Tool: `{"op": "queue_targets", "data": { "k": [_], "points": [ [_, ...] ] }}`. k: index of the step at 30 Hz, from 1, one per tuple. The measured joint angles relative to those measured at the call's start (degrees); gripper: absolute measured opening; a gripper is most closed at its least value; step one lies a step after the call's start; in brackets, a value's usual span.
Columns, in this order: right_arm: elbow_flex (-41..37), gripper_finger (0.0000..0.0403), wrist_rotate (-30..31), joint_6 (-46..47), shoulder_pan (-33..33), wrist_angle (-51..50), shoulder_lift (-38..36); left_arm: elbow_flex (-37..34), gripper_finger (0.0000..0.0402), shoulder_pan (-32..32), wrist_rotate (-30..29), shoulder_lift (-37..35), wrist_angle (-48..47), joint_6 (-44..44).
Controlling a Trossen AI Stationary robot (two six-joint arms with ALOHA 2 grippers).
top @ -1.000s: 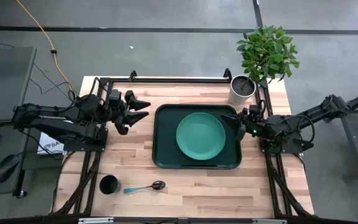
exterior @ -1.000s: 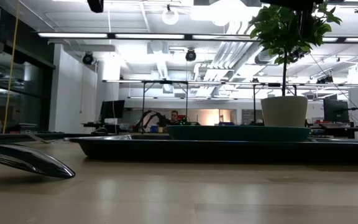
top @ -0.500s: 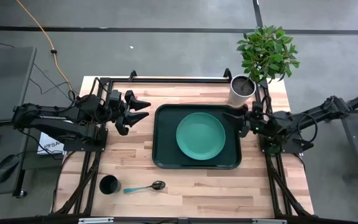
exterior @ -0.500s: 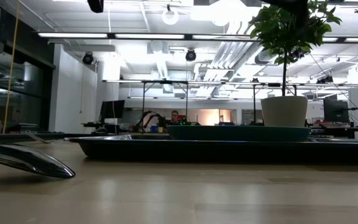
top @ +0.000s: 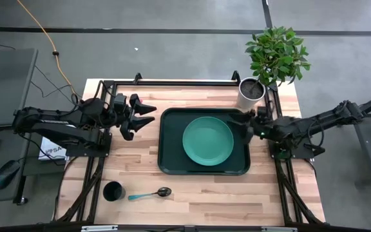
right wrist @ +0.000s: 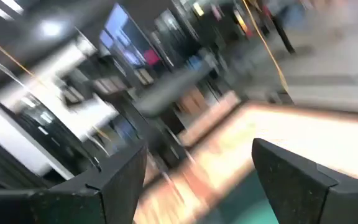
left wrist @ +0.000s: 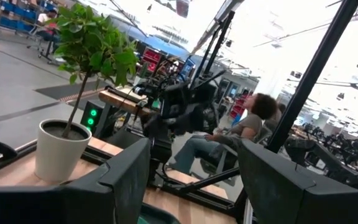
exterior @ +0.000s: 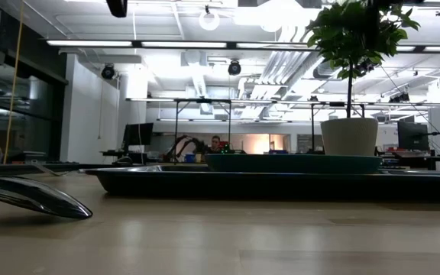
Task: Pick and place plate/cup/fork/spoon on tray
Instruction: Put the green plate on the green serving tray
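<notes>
The teal-green plate lies flat in the dark green tray at the table's middle. The black cup stands near the front left. Next to it the spoon lies on the wood, its dark bowl close in the low view. The fork is out of view. My right gripper hangs open over the tray's right rim, beside the plate, with nothing between its fingers. My left gripper stands open left of the tray, above the table.
A white pot with a green plant stands at the far right corner, just behind my right gripper. Bare wood lies in front of the tray and to its left. A seated person shows in the room beyond the table.
My right gripper has opened from nearly closed, staying by the plate's right edge. The plate stays flat in the tray.
</notes>
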Motion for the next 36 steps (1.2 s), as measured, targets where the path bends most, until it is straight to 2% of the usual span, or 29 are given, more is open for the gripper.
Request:
{"op": "queue_targets", "data": {
  "k": [4, 7, 9, 12, 15, 16, 19, 23, 27, 36],
  "points": [
    [0.0, 0.0267, -2.4, 11.1, 0.0, -18.6, 1.1, 0.0, 0.0227, 0.0, 0.0, 0.0, -1.0, 0.0],
    [0.0, 0.023, -6.7, 19.0, 0.0, -31.8, 3.1, 0.0, 0.0227, 0.0, 0.0, 0.0, -1.8, 0.0],
    [0.0, 0.0191, -9.8, 23.5, 0.0, -39.6, 4.9, 0.0, 0.0227, 0.0, 0.0, 0.0, -2.2, 0.0],
    [0.0, 0.0113, -13.1, 27.9, 0.0, -45.5, 7.1, 0.0, 0.0227, 0.0, 0.0, 0.0, -2.2, 0.0],
    [0.0, 0.0026, -13.7, 31.7, -0.2, -50.8, 9.5, 0.0, 0.0227, 0.0, 0.0, 0.0, -2.2, 0.0],
    [0.0, 0.0014, -13.5, 33.0, -0.5, -52.6, 10.6, 0.0, 0.0227, 0.0, -0.2, 0.0, -2.2, 0.0],
    [0.0, 0.002, -13.7, 35.6, -2.3, -53.7, 14.2, 0.0, 0.0227, 0.0, -0.5, 0.0, -2.2, 0.0],
    [0.0, 0.0004, -15.1, 35.2, -4.8, -49.7, 19.2, 0.0, 0.0227, 0.0, -0.6, 0.0, -2.2, 0.0],
    [0.0, 0.0004, -17.5, 35.0, -7.3, -49.1, 23.4, 0.0, 0.0227, 0.0, -0.7, 0.0, -2.2, 0.0],
    [0.0, 0.0, -19.6, 33.4, -10.1, -43.3, 25.8, 0.0, 0.0227, 0.0, -0.7, 0.0, -2.9, 0.0]
  ]
}}
